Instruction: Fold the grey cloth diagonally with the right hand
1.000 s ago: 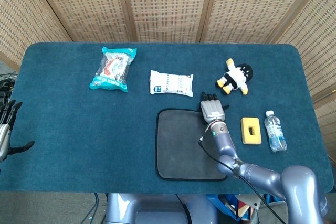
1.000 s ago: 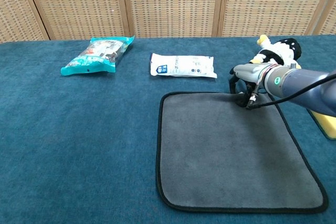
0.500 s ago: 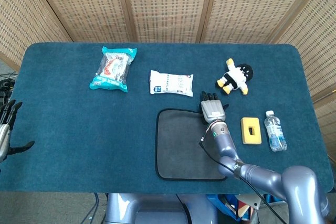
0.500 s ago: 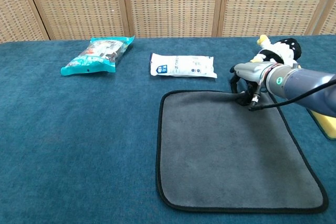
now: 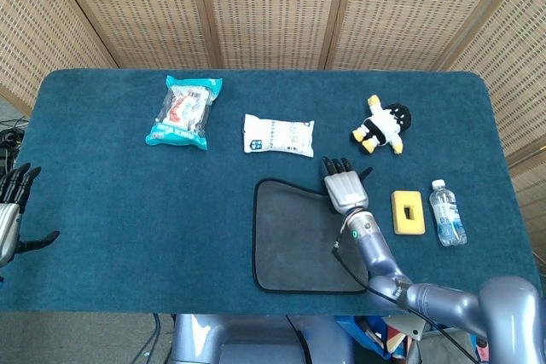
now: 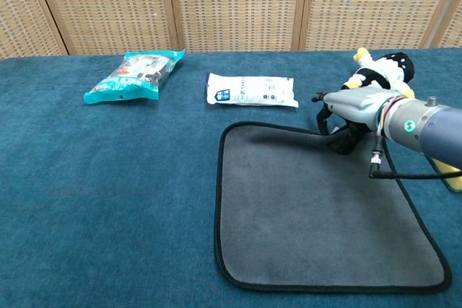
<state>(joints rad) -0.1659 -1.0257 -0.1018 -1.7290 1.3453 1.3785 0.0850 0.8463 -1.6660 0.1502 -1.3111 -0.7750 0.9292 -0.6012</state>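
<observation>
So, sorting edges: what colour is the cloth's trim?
Black, around the grey cloth; clearest in chest view.

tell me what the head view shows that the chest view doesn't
Only the head view shows the left hand hanging off the table's left edge, the clear plastic water bottle and the whole yellow rectangular sponge block, which the chest view cuts down to a sliver.

Only the chest view shows the right hand's fingers curled down at the far right corner of the grey cloth.

Both show the right hand, the cloth, the teal snack bag, the white packet and the black and white plush doll.
</observation>
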